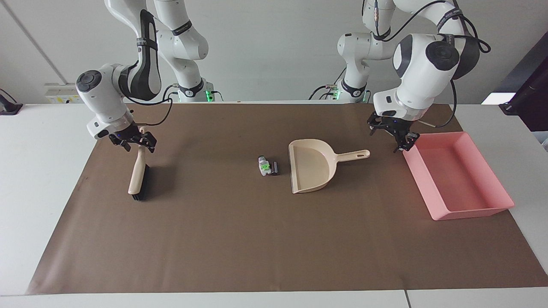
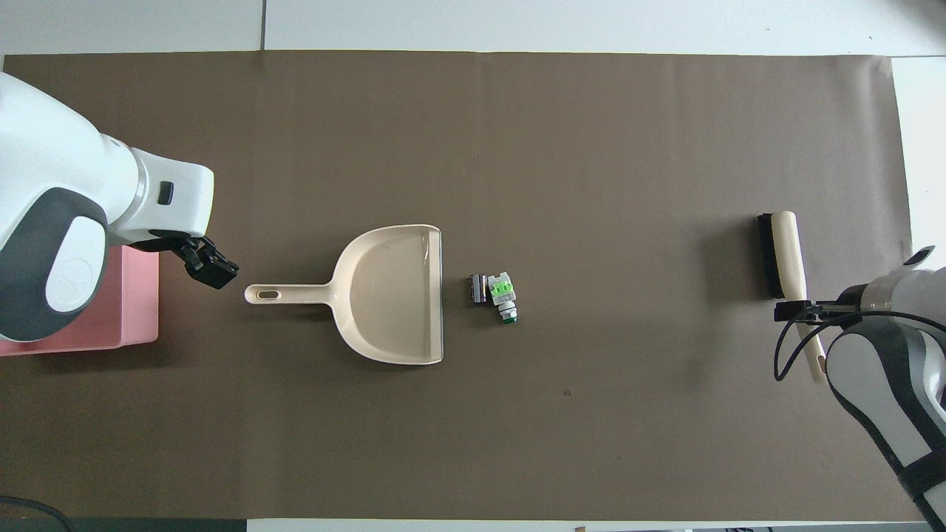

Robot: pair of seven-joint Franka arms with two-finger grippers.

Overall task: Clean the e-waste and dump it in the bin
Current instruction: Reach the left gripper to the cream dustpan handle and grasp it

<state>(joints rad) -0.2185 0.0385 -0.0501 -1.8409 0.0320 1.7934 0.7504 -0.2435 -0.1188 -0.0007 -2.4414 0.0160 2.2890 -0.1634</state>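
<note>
Scene: a brown paper sheet (image 1: 257,239) covers a white surface (image 1: 38,171), with two white robot arms at one long edge.
E-waste: the e-waste (image 1: 268,166), a tiny cluster of whitish, bright green and black parts, lies on the sheet just beside the dustpan's open mouth, toward the right arm's end.
Dustpan: the beige dustpan (image 1: 314,169) sits mid-sheet, nothing in it, its handle pointing toward the bin.
Bin: the pink bin (image 1: 492,209) lies well apart from the dustpan, at the left arm's end; the part of its floor that shows is bare.
Brush: a beige brush (image 1: 137,179) with black bristles lies well apart from the dustpan, at the right arm's end.
Left end effector: the left end effector (image 1: 396,134) hangs between the dustpan's handle tip and the bin, fingers spread wide, holding nothing.
Right end effector: the right end effector (image 1: 135,141) is low over the brush's handle (fingers spread, handle between them; contact unclear).
Facing view only: the whole bin; overhead, the left arm covers most of it.
Both views: the dustpan's bare floor.
Writing: none readable.
</note>
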